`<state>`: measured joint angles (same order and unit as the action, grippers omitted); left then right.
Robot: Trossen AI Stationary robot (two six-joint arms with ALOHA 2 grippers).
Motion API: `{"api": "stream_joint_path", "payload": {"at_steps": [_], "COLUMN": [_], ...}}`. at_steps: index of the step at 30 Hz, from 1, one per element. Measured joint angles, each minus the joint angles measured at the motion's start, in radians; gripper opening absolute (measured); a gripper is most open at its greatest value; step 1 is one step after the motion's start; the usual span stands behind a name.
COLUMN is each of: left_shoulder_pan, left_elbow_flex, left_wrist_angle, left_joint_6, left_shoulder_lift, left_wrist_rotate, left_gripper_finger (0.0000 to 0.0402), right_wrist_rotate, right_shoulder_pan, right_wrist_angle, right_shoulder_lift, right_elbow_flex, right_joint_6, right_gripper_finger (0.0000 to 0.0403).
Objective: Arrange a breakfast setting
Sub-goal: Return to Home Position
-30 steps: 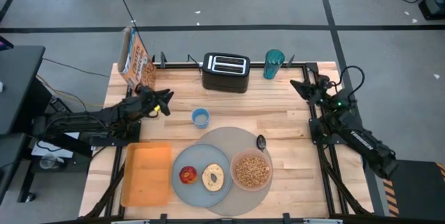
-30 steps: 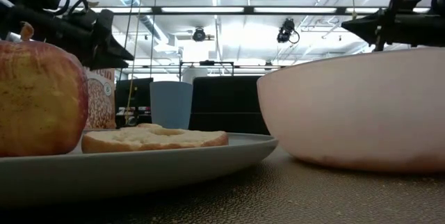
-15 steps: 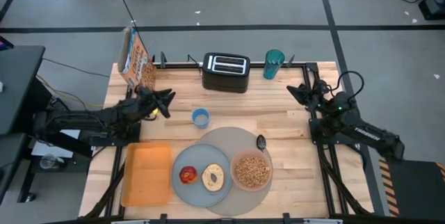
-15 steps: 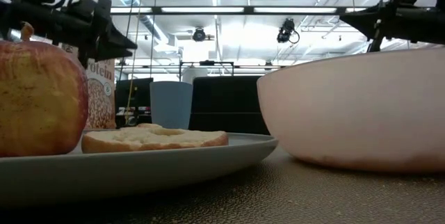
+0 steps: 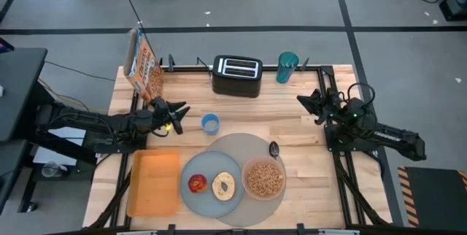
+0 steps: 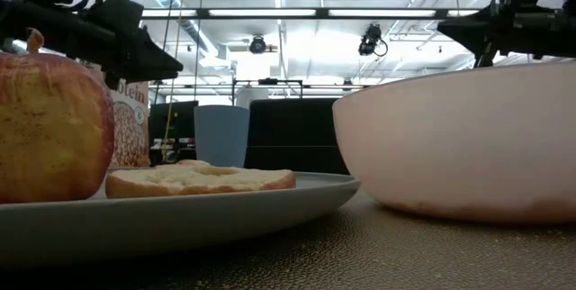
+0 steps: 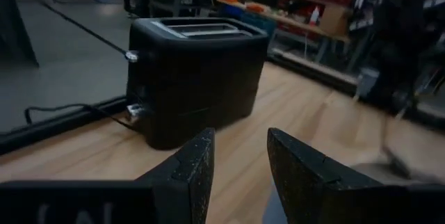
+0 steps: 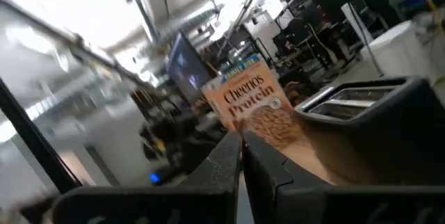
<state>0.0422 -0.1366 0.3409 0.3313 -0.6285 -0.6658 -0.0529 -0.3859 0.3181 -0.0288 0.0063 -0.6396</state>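
Read "Cheerios Protein" on the cereal box [image 8: 257, 109] (only "ein" at low view). Made out nothing else.

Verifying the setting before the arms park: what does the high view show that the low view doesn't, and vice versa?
Only the high view: the dark spoon, the cereal, the orange tray. Only the low view: the stem on the apple, the ceiling lights. Both: the apple, bread, blue-grey plate, pink bowl, and the left hand and right hand, clear of the setting.
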Motion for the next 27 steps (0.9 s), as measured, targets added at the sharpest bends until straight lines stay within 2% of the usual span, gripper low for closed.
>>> {"api": "stream_joint_path", "payload": {"at_steps": [4, 9, 24, 27], "left_shoulder_pan": [0.0, 0.0, 0.0, 0.002], "left_elbow_flex": [0.0, 0.0, 0.0, 0.001], "left_wrist_angle": [-0.058, -0.062, -0.064, -0.098], "left_joint_6": [-0.201, -0.366, -0.369, -0.369], "left_shoulder_lift": [0.0, 0.0, 0.004, 0.087], "left_wrist_rotate": [0.0, 0.014, 0.015, 0.017], "left_gripper_finger": [0.0141, 0.0141, 0.0141, 0.0141], "right_wrist_rotate": [-0.016, -0.018, -0.019, -0.019], "right_shoulder_pan": [0.0, 0.0, 0.0, 0.0], "right_wrist_angle": [-0.043, -0.038, -0.036, -0.036], "right_shoulder_lift": [-0.001, -0.003, -0.003, -0.003], "right_elbow_flex": [0.0, 0.0, 0.0, 0.0], "right_joint_6": [0.16, 0.192, 0.19, 0.19], "right_gripper_finger": [0.0026, 0.0024, 0.0025, 0.0025]}}
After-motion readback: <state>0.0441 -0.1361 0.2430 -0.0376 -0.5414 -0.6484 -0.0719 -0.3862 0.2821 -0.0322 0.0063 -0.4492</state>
